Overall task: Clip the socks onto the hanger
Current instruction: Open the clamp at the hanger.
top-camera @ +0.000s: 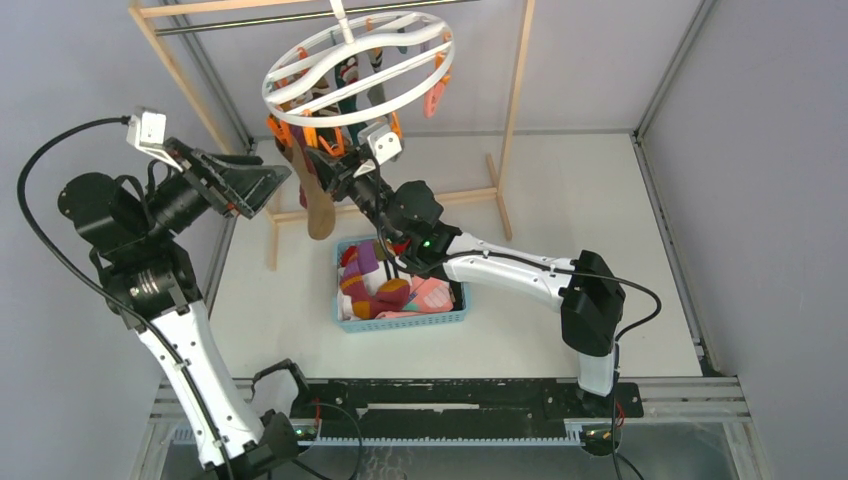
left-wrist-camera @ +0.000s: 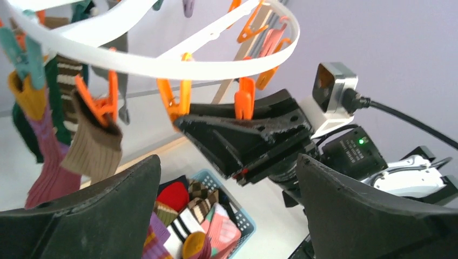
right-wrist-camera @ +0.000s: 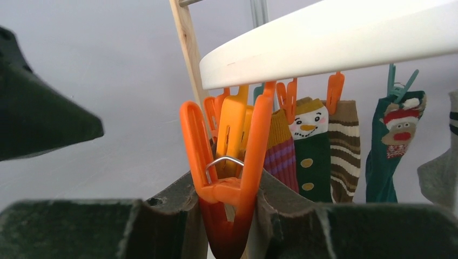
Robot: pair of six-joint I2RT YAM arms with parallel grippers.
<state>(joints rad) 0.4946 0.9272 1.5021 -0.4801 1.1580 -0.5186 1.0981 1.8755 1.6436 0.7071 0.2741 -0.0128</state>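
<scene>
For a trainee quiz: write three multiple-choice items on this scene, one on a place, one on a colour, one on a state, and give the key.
1. Where does the blue basket stand?
A. on the table
B. on the wooden rack
C. in a gripper
2. What colour is the clip between the fingers of the right gripper?
A. pink
B. orange
C. white
3. How is the left gripper?
A. shut on a sock
B. shut on a clip
C. open and empty
Key: 1 A, it sits on the table; 2 B, the right wrist view shows it orange; 3 C, its fingers stand wide apart with nothing between.
</scene>
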